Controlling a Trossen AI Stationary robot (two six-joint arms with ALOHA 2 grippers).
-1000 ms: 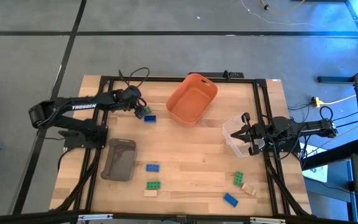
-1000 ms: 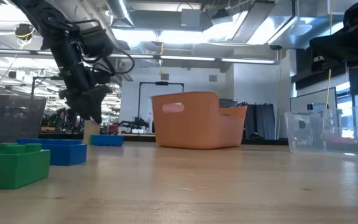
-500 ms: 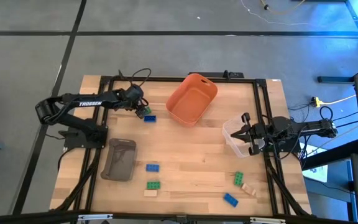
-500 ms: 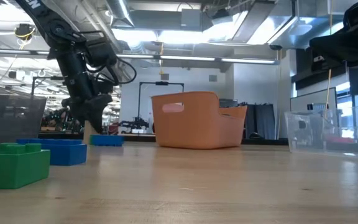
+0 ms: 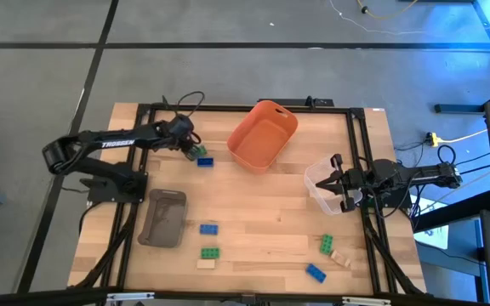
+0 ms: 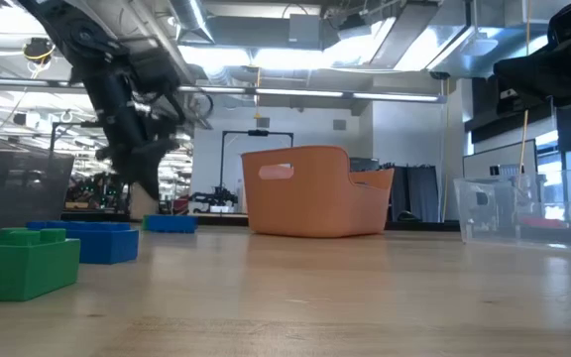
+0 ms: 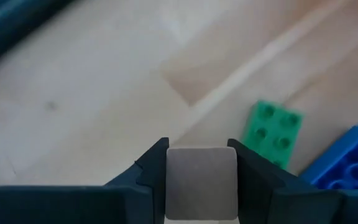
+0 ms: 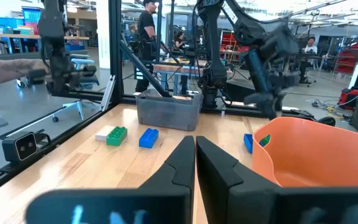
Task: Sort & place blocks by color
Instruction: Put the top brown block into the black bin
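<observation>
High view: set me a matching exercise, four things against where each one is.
Things:
1. orange bin
2. grey tray
3. clear bin
4. tan block

Places:
A. between the fingers of the left end effector
B. right edge of the table
C. top centre of the table
D. lower left of the table

Pairs: 1-C, 2-D, 3-B, 4-A
</observation>
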